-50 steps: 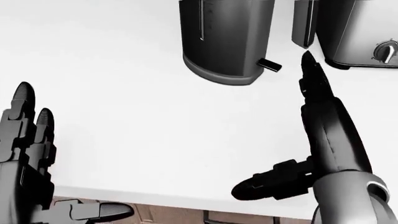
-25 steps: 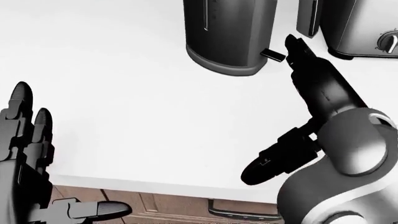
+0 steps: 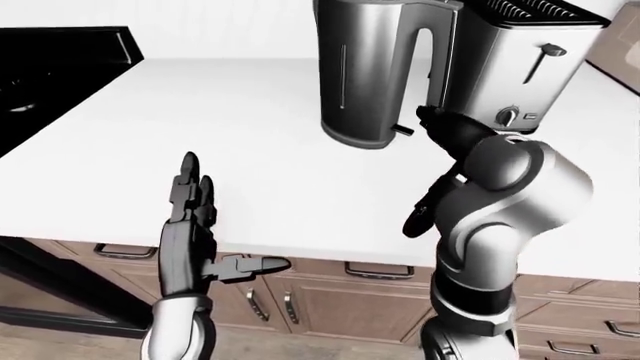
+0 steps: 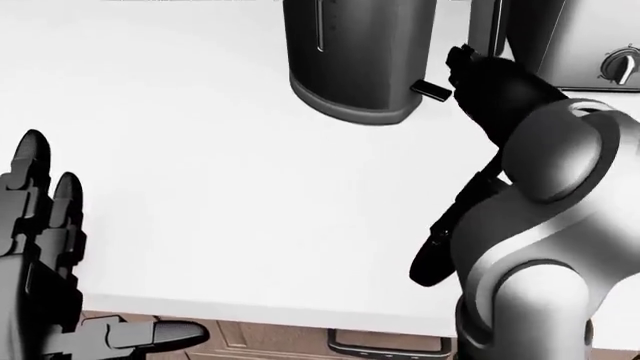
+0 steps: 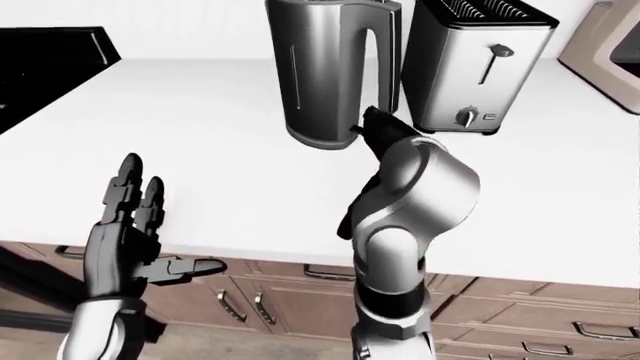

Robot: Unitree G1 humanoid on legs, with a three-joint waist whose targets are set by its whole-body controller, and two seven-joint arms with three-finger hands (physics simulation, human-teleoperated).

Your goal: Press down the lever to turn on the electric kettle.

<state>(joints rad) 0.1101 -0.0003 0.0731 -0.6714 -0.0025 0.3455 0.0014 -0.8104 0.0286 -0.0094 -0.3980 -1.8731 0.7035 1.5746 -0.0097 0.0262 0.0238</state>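
Note:
The steel electric kettle (image 3: 375,75) stands upright on the white counter (image 3: 250,135), at the top middle of the eye views. Its small black lever (image 4: 432,90) sticks out from the base on the kettle's right side. My right hand (image 4: 468,71) is open, its fingers stretched out. The fingertips (image 4: 458,55) sit just above and to the right of the lever; whether they touch it I cannot tell. The bent right forearm (image 4: 545,195) fills the right of the head view. My left hand (image 4: 40,225) hovers open at the lower left over the counter edge, holding nothing.
A steel toaster (image 5: 480,67) stands close to the right of the kettle. A black stove (image 3: 50,67) lies at the far left. Another appliance (image 5: 610,41) shows at the top right. Wooden drawers with handles (image 3: 330,296) run below the counter.
My right hand has moved up and left, from beside the toaster to the kettle's lever, and its forearm now looms in the head view. The left hand has stayed put.

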